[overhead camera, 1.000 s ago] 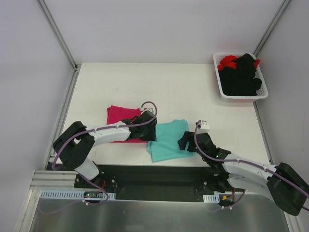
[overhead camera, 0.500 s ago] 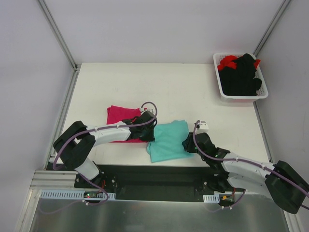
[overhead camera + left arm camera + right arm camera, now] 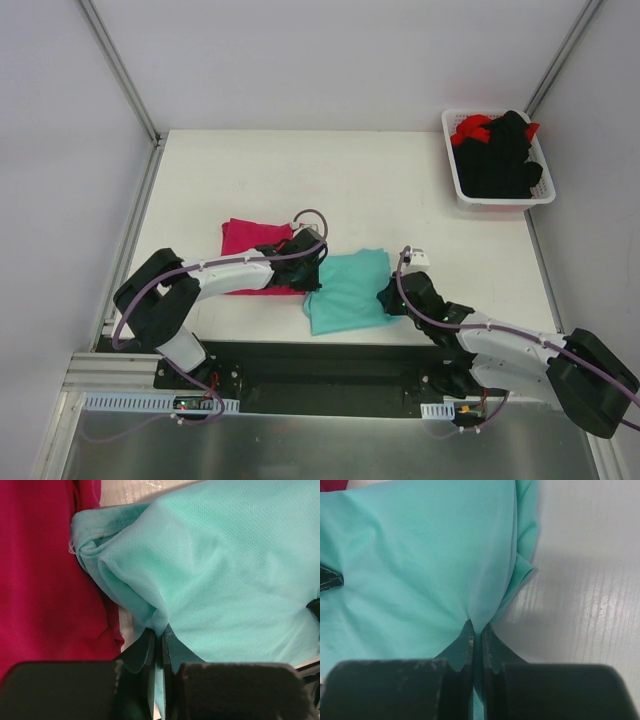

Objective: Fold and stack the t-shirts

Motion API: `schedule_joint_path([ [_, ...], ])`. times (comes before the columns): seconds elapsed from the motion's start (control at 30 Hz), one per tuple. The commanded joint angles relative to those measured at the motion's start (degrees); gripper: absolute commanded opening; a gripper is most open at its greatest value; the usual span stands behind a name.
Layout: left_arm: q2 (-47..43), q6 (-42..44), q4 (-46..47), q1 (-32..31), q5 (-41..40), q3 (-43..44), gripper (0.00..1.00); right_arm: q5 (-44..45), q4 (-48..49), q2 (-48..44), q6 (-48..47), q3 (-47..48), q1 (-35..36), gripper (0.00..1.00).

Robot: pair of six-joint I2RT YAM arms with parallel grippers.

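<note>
The teal t-shirt (image 3: 345, 290) lies folded on the white surface (image 3: 350, 190), close to its near edge and between the 2 arms. Its cloth is a fine mesh, with soft wrinkles running toward both grips.

The left gripper (image 3: 159, 637) is at the left edge of this shirt. Its jaws are pressed together and pinch a raised fold of the teal cloth, so a small ridge of cloth stands up between them. The right gripper (image 3: 477, 630) is at the right edge of the same shirt. Its jaws are also pressed together on a thin fold of teal cloth, and next to them the doubled edge of the shirt lies on the bare surface.

The magenta-pink t-shirt (image 3: 245, 240) lies flat just to the left of the teal one, partly under the left arm. In the left wrist view, the bunched corner of the teal shirt meets the edge of the pink one.

Well apart, at the far right corner of the surface, stands a white basket (image 3: 500, 203). It holds a heap of black garments (image 3: 495, 165), with a red garment (image 3: 472, 130) showing at the top of the heap.
</note>
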Motion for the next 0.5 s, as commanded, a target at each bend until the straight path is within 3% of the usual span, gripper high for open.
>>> schedule_joint_path([
  [0.0, -1.7, 1.5, -2.7, -0.6, -3.0, 2.6, 0.0, 0.9, -2.2, -1.1, -1.3, 3.1, -0.1, 0.0],
  [0.47, -3.9, 4.3, -7.5, 2.2, -4.9, 8.2, 0.0, 3.7, -9.1, 1.0, -5.3, 13.4, -0.1, 0.0],
])
